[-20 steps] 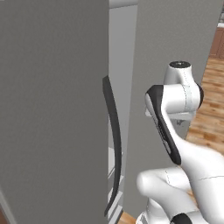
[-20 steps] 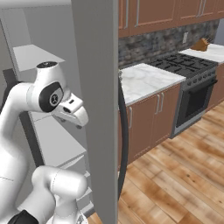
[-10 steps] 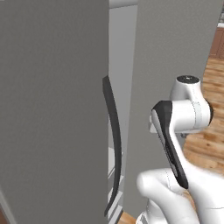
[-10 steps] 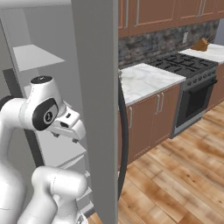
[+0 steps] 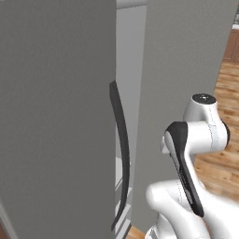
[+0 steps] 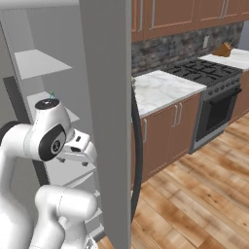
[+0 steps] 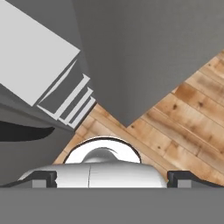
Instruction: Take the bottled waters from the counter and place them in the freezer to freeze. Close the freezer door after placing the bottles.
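The freezer stands right in front of me, with its left grey door (image 5: 56, 116) and long dark handle (image 5: 120, 154) close by. Its right door (image 6: 109, 121) is swung open, baring white shelves (image 6: 36, 63) inside. My gripper (image 7: 113, 177) points down at the wooden floor beside the open door's lower corner. It is open, its fingertips (image 7: 43, 177) set wide apart with nothing between them. The arm's wrist (image 6: 78, 148) is tucked low in front of the shelves. The white marble counter (image 6: 165, 90) lies to the right. Of the bottled waters, only one green top shows, just above the wrist.
A black stove (image 6: 209, 73) stands beyond the counter, with brown cabinets (image 6: 165, 131) below and above. Wooden floor (image 6: 194, 194) spreads to the right. The open door's edge and its dark handle (image 6: 137, 160) stand close to my arm.
The arm has folded lower and drawn back from the shelves, and its upper joint has dropped and shifted right in the left base view. The freezer doors have not moved.
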